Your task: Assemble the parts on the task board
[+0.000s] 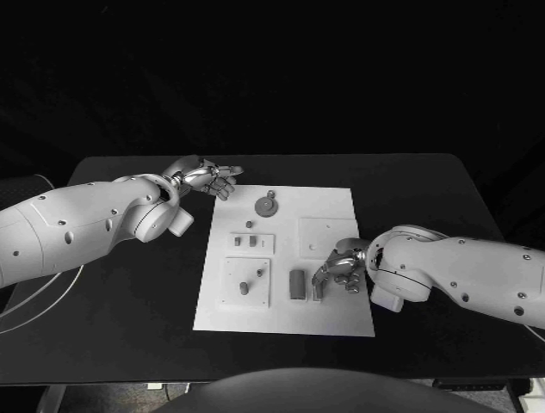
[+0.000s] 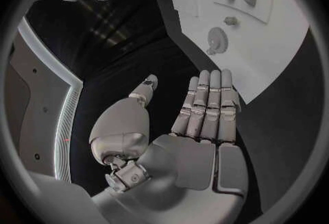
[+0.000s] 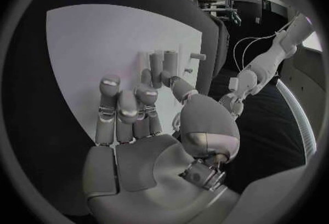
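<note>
The white rectangular task board [image 1: 334, 206] lay flat in the middle of the black desk [image 1: 123, 344]. The silver left hand [image 1: 205, 179] hovered over the desk just beside the board's far left corner, fingers [image 2: 209, 103] straight, side by side and holding nothing. The silver right hand [image 1: 342, 268] stood over the board's near right part, its fingers [image 3: 126, 106] curled near a small upright grey block [image 1: 298, 284]; whether they gripped anything could not be told. A round grey disc with a stem [image 1: 266, 205] lay near the board's far edge, and a short grey peg [image 1: 245, 288] stood in a near-left panel. These parts appeared small, rigid and light, probably smooth; each seemed best pinched across its sides.
</note>
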`<state>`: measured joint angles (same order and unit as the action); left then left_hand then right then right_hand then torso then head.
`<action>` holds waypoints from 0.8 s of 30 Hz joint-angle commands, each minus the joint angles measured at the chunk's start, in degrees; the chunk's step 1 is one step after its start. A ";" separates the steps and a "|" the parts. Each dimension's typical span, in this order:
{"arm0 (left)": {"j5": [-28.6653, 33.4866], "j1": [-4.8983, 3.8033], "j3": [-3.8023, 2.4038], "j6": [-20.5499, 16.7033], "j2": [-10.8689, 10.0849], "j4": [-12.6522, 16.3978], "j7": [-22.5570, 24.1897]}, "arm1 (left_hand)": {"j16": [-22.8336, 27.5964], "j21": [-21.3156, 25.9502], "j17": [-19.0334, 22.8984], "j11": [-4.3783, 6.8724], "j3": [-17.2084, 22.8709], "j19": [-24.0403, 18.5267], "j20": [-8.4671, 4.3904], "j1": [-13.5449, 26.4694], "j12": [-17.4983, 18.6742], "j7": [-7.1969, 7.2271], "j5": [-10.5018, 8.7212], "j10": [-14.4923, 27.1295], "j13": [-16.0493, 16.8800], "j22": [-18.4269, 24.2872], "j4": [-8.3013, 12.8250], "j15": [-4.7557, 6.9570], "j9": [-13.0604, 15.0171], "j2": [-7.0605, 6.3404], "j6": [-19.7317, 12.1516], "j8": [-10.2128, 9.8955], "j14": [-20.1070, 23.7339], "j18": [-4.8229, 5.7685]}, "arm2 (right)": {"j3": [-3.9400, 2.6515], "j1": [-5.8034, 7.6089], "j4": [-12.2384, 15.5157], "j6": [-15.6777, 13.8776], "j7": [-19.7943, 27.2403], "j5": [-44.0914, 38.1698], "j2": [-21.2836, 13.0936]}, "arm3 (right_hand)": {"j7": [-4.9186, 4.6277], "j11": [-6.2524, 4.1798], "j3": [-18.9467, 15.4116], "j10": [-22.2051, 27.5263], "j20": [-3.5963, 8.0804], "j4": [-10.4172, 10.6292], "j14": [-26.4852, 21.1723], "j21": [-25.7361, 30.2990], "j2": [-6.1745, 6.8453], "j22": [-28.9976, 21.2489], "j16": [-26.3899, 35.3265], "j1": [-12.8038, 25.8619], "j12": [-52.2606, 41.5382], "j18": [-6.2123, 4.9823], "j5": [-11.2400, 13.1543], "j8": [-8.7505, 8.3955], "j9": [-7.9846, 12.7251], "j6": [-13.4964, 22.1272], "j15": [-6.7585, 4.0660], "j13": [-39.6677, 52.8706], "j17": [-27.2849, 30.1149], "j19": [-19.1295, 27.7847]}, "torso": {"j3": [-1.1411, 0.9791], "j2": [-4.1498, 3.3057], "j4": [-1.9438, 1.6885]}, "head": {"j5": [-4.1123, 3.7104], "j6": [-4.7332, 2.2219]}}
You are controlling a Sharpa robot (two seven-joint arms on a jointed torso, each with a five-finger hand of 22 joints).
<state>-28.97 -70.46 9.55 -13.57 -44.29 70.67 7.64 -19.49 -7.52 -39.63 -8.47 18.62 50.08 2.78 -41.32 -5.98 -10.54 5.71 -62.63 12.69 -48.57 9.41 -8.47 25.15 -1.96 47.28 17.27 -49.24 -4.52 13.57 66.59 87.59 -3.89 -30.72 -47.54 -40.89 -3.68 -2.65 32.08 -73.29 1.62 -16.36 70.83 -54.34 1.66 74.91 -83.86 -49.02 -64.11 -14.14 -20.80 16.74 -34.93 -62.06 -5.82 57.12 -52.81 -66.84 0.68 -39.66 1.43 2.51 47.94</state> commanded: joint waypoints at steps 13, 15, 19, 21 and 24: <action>-0.15 -0.05 -0.04 0.73 0.10 0.13 0.24 | 0.21 0.19 -0.07 0.23 0.09 0.21 -0.25 0.38 0.19 0.03 -0.21 -0.03 0.08 -0.08 0.43 0.21 0.09 0.27 0.04 0.01 -0.21 -0.66 | 0.08 -0.04 -0.75 3.73 -0.21 -1.04 0.61 | -0.11 0.07 -0.11 -0.30 0.32 0.05 0.00 -0.02 0.20 0.45 -0.16 0.88 0.01 -0.86 1.02 -0.02 -0.02 -0.06 -0.28 -0.08 0.23 0.05 | 0.01 0.01 0.02 | 0.13 0.27; -0.15 -0.05 -0.04 0.73 0.10 0.14 0.24 | 0.21 0.19 -0.07 0.23 0.09 0.21 -0.25 0.39 0.19 0.03 -0.21 -0.03 0.09 -0.08 0.43 0.21 0.09 0.28 0.05 0.01 -0.21 -0.65 | 0.11 -0.12 -0.96 3.77 -0.23 -1.08 0.84 | -0.13 0.08 -0.11 -0.27 0.31 0.06 0.00 0.00 0.22 0.44 -0.16 0.93 0.02 -0.86 1.16 -0.03 -0.01 -0.05 -0.29 -0.08 0.19 0.06 | 0.01 0.01 0.01 | 0.15 0.29; -0.16 -0.05 -0.04 0.78 0.11 0.17 0.23 | 0.21 0.19 -0.08 0.23 0.09 0.21 -0.25 0.40 0.19 0.03 -0.21 -0.03 0.09 -0.08 0.43 0.21 0.09 0.28 0.05 0.01 -0.21 -0.65 | 0.15 -0.30 -1.48 3.73 -0.21 -1.34 1.16 | -0.14 0.09 -0.10 -0.25 0.31 0.05 -0.04 0.01 0.25 0.44 -0.15 0.97 0.02 -0.86 1.28 -0.05 0.01 -0.03 -0.31 -0.08 0.23 0.08 | -0.01 0.01 0.01 | 0.21 0.33; -0.16 -0.05 -0.04 0.75 0.12 0.17 0.23 | 0.21 0.19 -0.08 0.23 0.09 0.21 -0.25 0.40 0.19 0.03 -0.21 -0.03 0.09 -0.08 0.43 0.21 0.09 0.28 0.05 0.02 -0.21 -0.65 | 0.17 -0.39 -1.58 3.51 -0.19 -1.34 1.28 | -0.14 0.09 -0.10 -0.25 0.31 0.05 -0.05 0.01 0.27 0.44 -0.14 0.98 0.02 -0.86 1.31 -0.06 0.01 -0.02 -0.31 -0.07 0.24 0.08 | 0.00 0.00 0.01 | 0.21 0.33; -0.17 -0.05 -0.04 0.75 0.12 0.16 0.23 | 0.22 0.19 -0.08 0.23 0.09 0.21 -0.25 0.41 0.19 0.03 -0.22 -0.03 0.10 -0.09 0.43 0.21 0.09 0.28 0.06 0.02 -0.21 -0.65 | 0.17 -0.46 -1.62 3.42 -0.16 -1.39 1.35 | -0.14 0.09 -0.10 -0.24 0.31 0.06 -0.06 0.01 0.27 0.44 -0.14 0.99 0.02 -0.86 1.33 -0.06 0.02 -0.02 -0.32 -0.07 0.26 0.08 | 0.01 0.00 0.01 | 0.21 0.33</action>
<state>-29.02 -70.46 9.55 -13.48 -44.28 70.70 7.54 -19.49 -7.52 -39.62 -8.47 18.78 50.08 2.78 -41.32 -5.98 -10.54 5.71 -62.63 12.73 -48.61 9.56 -8.47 25.15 -1.96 47.28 17.27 -49.24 -4.28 13.74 66.23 85.85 -1.50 -31.17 -48.33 -39.75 -3.59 -2.65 32.08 -73.28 1.51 -16.37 70.83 -54.34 2.20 74.90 -83.86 -48.49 -64.11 -14.14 -19.74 16.75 -34.93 -62.14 -5.81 57.13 -52.59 -66.77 0.68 -39.64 1.44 2.71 48.27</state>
